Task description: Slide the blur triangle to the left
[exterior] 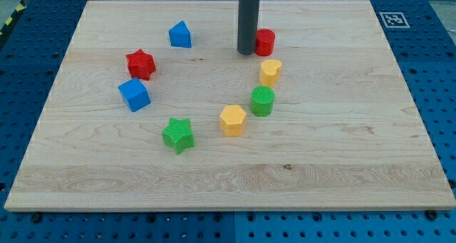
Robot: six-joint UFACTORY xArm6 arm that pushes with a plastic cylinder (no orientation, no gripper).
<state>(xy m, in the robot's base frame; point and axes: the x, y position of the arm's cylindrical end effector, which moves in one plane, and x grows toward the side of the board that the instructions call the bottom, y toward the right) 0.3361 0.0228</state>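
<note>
- Eight small plastic blocks sit in a loose ring on the pale wooden table (356, 164); none touches another.
- Nearest the view's bottom: green star-shaped block (177, 135), with the yellow hexagonal block (233, 120) to its right.
- Next row up: green cylindrical block (262, 100), and at the ring's left side the blue cube-shaped block (134, 94).
- Above those: yellow heart-like block (270, 72) on the right, red star-shaped block (140, 63) on the left.
- Farthest back: red cylindrical block (265, 41) and the blue triangular block (180, 35), the task's block, at upper left of the ring, well apart from the rod.
- Dark grey straight rod comes down from the view's top, upright; my tip (246, 53) rests on the table just beside the red cylindrical block, on its left, perhaps touching, cannot tell.
- No jaws on this arm, only the rod, so nothing is clenched or grasped.
- Progress, as judged: not begun. The blue triangular block shows no contact, and my tip lies to its right with open board between.
- Left to do: bring my tip up against the triangle's right face, then push toward the view's left. The red star sits lower left, so a level push should miss it.
</note>
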